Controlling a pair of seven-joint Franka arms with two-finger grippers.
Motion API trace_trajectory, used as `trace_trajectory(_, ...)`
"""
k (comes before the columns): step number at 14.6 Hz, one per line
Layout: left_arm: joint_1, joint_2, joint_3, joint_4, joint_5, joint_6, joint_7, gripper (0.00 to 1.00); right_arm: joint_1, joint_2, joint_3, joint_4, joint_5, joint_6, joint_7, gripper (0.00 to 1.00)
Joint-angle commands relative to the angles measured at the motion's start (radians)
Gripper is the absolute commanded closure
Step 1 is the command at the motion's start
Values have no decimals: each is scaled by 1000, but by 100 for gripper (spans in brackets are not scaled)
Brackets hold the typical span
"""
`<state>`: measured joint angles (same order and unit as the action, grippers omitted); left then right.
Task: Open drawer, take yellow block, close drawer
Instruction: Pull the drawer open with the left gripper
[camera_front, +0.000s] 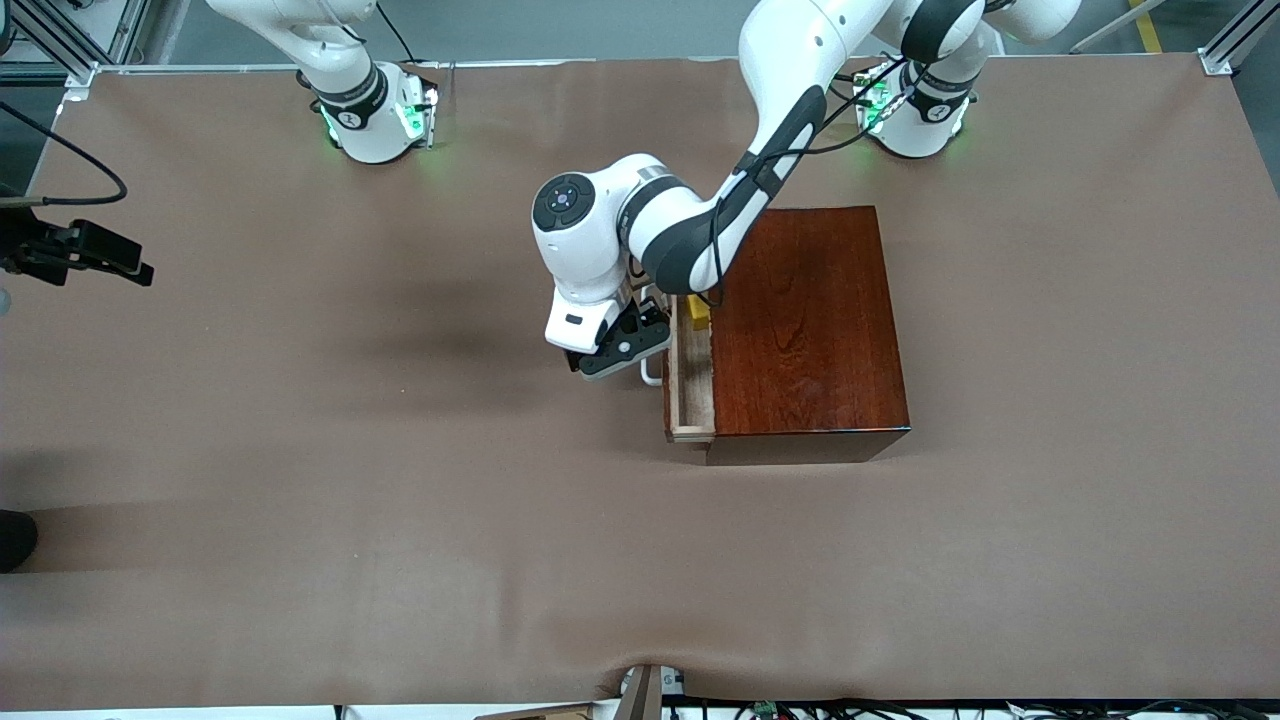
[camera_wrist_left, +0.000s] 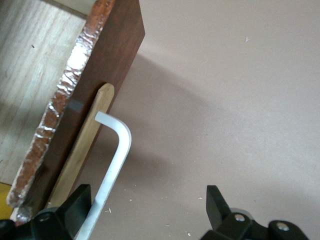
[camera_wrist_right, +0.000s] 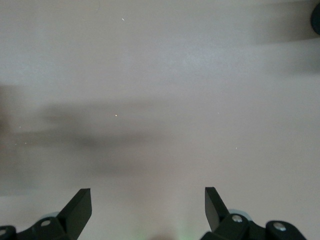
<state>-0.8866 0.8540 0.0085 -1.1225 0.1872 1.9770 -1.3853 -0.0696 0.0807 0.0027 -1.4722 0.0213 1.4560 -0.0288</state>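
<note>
At frame center the drawer (camera_front: 690, 385) stands partly pulled out of the wooden box (camera_front: 810, 330) on the counter (camera_front: 300, 520). The left gripper (camera_front: 640, 352) sits at its white handle (camera_wrist_left: 112, 165), jaws wide and unclosed. Slightly higher, the yellow block (camera_front: 697, 312) lies inside the drawer. The right gripper (camera_wrist_right: 148, 210) waits, jaws wide over bare counter.

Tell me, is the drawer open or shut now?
Partly open. The drawer sticks out of the wooden box, showing its pale interior and the yellow block inside.

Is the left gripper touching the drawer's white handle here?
Cannot tell. In the left wrist view the left gripper stands open around the handle, one finger right beside the bar, no gap or contact plainly visible.
</note>
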Motion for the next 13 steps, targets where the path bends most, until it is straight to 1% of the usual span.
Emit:
trace_trajectory(1, -37, 66, -32, 66, -46, 114, -86, 0, -32, 21, 14, 29, -6, -9, -2, 0)
trace_trajectory(3, -38, 66, -36, 66, -46, 141, -107, 0, -39, 25, 16, 39, -3, -6, 3, 0)
trace_trajectory(6, -38, 69, -48, 66, -46, 193, -130, 0, -30, 54, 16, 93, -1, -6, 3, 0)
trace_trajectory(9, -38, 68, -44, 61, -46, 198, -130, 0, -24, 56, 19, 95, 2, -9, 20, 0)
trace_trajectory(13, -31, 68, -42, 59, -46, 200, -80, 0, -6, 56, 23, 95, 11, -9, 137, 0)
